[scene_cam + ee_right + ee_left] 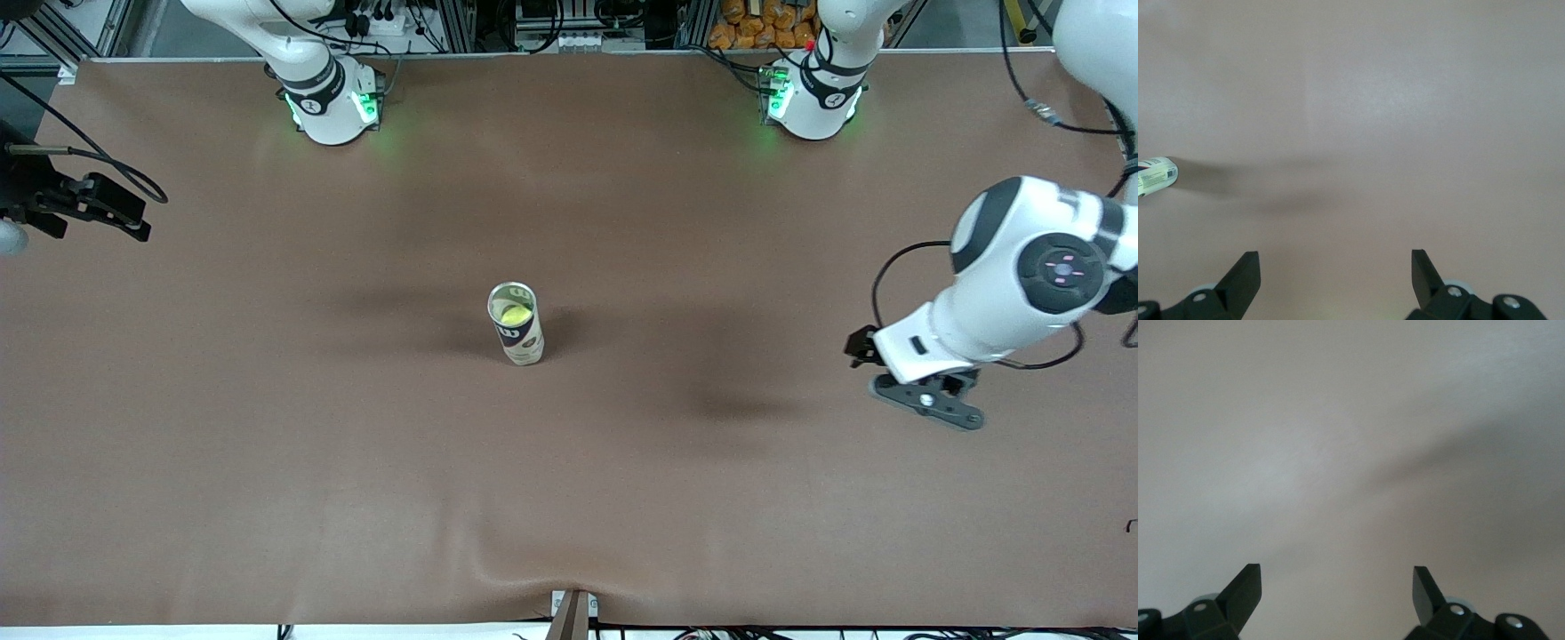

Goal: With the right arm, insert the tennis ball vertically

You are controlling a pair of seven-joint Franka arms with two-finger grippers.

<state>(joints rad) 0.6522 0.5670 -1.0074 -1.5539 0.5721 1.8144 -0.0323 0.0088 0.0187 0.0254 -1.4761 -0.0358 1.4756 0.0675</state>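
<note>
Our right gripper (pixel 1331 267) hangs over the brown table (pixel 267 427) at the right arm's end, with its black fingers (pixel 1245 273) spread wide and nothing between them. In the front view this gripper (pixel 107 209) shows at the edge of the picture, and the right arm's base (pixel 329 102) stands at the table's edge farthest from the camera.

Our left gripper (pixel 1337 587) hangs over the left arm's end of the table, its fingers (pixel 1245 590) likewise spread apart and bare. We see it in the front view (pixel 929 400) under the white wrist of the left arm (pixel 1022 276), which is moving; its base (pixel 813 98) also stands at the edge farthest from the camera.

Between the two grippers we have a broad stretch of open cloth on every side of the can. The cloth puckers slightly at the edge nearest the camera, by a small bracket (pixel 573 613).

The clear can (pixel 516 324) stands upright near the middle of the table, well apart from both grippers, its long axis vertical and its open mouth facing up. The yellow-green tennis ball (pixel 516 314) sits inside it. In the right wrist view only the can's end (pixel 1157 175) shows at the picture's edge.
</note>
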